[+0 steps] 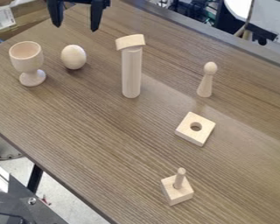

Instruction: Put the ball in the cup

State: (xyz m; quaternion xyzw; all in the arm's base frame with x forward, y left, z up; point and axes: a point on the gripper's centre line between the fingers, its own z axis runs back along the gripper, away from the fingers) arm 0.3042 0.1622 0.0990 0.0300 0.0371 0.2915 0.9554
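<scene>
My gripper (75, 22) hangs at the top left edge of the camera view, its two black fingers spread apart with nothing between them. Below it, the pale wooden ball (74, 57), egg-like in shape, rests on the brown table. Left of the ball stands an upright wooden cup (26, 61) on a stem and round foot, shaped like a goblet. Ball and cup are apart, with a narrow strip of table between them. The gripper touches neither of them.
Right of the ball stands a tall wooden cylinder (131, 74) with a curved block (130, 42) on top. Farther right are a peg figure (206, 79) and a square block with a hole (189, 132). A block with a peg (176, 192) sits near the front of the table (96, 131).
</scene>
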